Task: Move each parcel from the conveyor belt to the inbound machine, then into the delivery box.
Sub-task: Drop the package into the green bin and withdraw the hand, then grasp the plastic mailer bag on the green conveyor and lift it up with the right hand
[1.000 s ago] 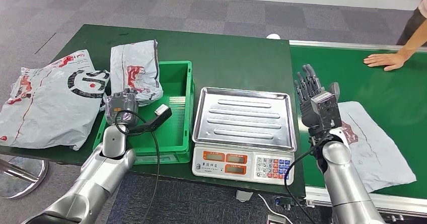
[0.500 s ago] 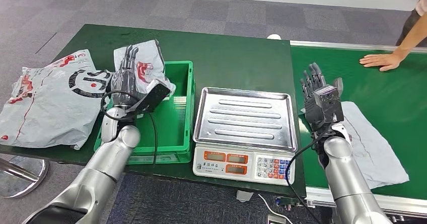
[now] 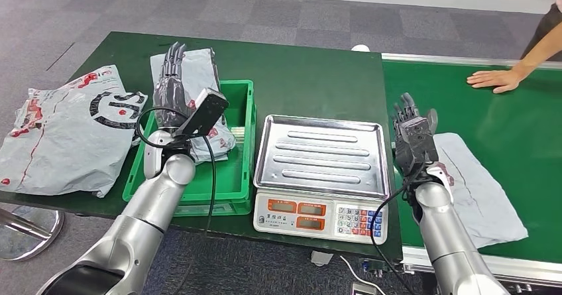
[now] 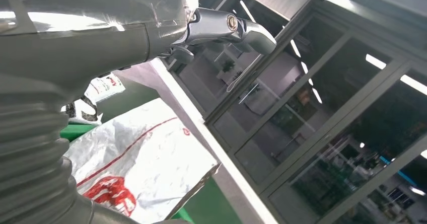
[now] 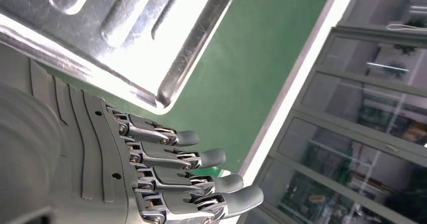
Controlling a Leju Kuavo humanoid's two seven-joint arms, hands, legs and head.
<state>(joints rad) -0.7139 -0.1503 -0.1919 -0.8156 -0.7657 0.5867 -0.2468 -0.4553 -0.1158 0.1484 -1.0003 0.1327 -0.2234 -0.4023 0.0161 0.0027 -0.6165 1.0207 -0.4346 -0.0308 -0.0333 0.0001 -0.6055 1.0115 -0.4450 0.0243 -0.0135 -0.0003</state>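
My left hand (image 3: 173, 79) stands with fingers straight up and apart, holding nothing, over the back left of the green crate (image 3: 233, 172). A grey parcel with red print (image 3: 201, 69) lies under it, draped over the crate's back rim and partly inside; the left wrist view shows that parcel (image 4: 146, 153) close by. My right hand (image 3: 412, 134) is open, fingers up, between the scale's steel tray (image 3: 321, 152) and a flat grey parcel (image 3: 480, 185) on the green conveyor belt (image 3: 523, 129). In the right wrist view its fingers (image 5: 201, 178) hover beside the tray (image 5: 126, 27).
A large grey parcel with black and red print (image 3: 66, 129) lies on the table left of the crate. The scale's display and keypad (image 3: 321, 214) face me at the table's front edge. A person's hand (image 3: 494, 78) rests on the belt's far side.
My left hand rose from beside the crate and straightened its fingers; the crate parcel slid further in. My right hand sank a little. The belt parcel and the person's hand shifted left.
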